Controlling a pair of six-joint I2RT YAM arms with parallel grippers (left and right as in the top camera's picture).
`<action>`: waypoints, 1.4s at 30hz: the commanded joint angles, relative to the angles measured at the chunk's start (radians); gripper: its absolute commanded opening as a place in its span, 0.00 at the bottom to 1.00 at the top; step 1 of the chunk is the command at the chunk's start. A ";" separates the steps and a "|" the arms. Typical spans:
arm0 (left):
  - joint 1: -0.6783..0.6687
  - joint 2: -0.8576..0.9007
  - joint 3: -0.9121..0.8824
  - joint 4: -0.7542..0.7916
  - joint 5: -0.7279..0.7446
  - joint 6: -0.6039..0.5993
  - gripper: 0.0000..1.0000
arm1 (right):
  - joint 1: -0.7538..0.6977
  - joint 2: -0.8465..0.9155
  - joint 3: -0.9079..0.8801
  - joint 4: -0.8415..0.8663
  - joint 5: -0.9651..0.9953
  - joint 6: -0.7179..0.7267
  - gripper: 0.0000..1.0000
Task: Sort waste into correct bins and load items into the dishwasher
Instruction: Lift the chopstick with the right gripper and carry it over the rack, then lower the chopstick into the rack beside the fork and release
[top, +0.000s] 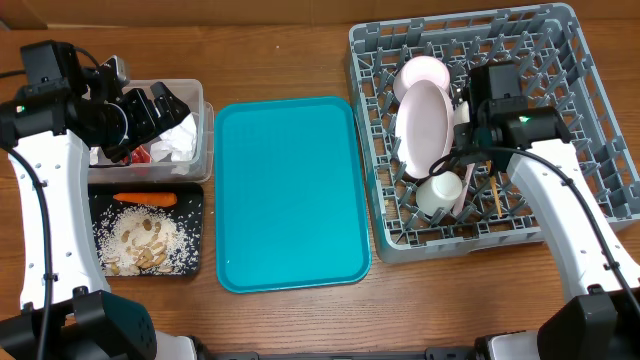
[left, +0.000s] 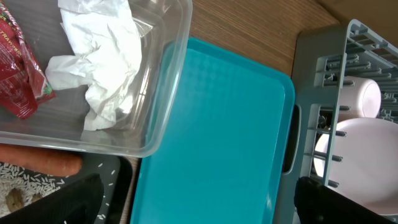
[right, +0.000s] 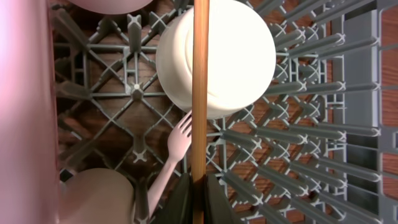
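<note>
The right gripper has its two fingers squeezed tight around the middle of the thin wooden stick. The stick pokes straight out past the fingers. In the right wrist view it crosses the small white cup and the white fork. Both of those sit in the grey dish rack, near the bowls.

So we think the step now is loading the stick. We cannot tell how close it is to the rack floor. Next, we guess, the stick must go down into a gap between the pegs without bumping the cup. Then the fingers must let go. The right arm reaches in from the near side, and its wrist bends down over the rack.

The left gripper has its fingers spread wide and holds nothing. It hangs over the clear tub, where the napkins and the red wrapper lie. The carrot and the food bits lie in the black tray. The left arm comes up the table's side and bends in over the tub.
</note>
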 joint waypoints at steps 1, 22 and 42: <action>-0.001 -0.022 0.024 0.001 0.001 -0.006 1.00 | -0.030 0.000 -0.014 0.020 -0.031 -0.010 0.04; -0.001 -0.022 0.024 0.001 0.001 -0.006 1.00 | -0.119 0.067 -0.017 0.066 -0.256 -0.085 0.04; -0.001 -0.022 0.024 0.001 0.001 -0.006 1.00 | -0.119 0.092 0.032 0.069 -0.245 -0.074 0.33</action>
